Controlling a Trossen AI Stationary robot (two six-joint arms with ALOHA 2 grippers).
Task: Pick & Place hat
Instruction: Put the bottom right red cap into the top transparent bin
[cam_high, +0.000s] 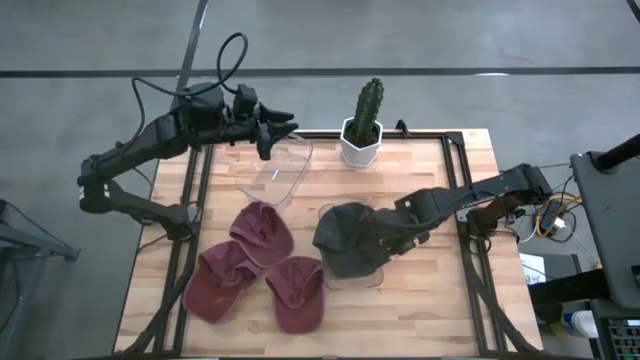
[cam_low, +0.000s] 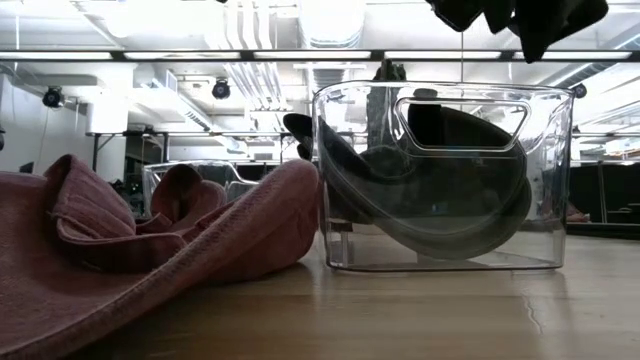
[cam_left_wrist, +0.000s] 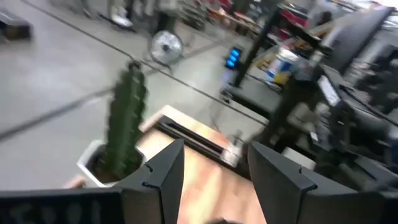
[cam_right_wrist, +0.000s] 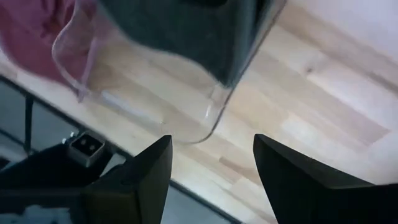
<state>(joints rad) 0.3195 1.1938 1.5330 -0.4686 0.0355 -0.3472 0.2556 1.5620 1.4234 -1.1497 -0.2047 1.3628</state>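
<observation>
A dark grey hat (cam_high: 345, 240) lies in a clear plastic bin (cam_low: 440, 255) at the table's middle; through the bin's wall the low view shows the hat (cam_low: 450, 200) curled on the bin's floor. My right gripper (cam_high: 390, 228) hangs open just above the bin's right side, and its wrist view (cam_right_wrist: 211, 143) looks down on the bin's corner (cam_right_wrist: 214, 99). Three maroon hats (cam_high: 262, 232) (cam_high: 220, 280) (cam_high: 297, 292) lie on the table to the bin's left. My left gripper (cam_high: 285, 128) is open over the table's far edge, above a second clear bin (cam_high: 275, 170).
A potted cactus (cam_high: 363, 125) in a white pot stands at the far edge, just right of my left gripper, and shows ahead in the left wrist view (cam_left_wrist: 127, 124). Bare wood lies near and right of the hat's bin (cam_high: 430, 300). A black frame (cam_high: 465, 200) runs along the table's sides.
</observation>
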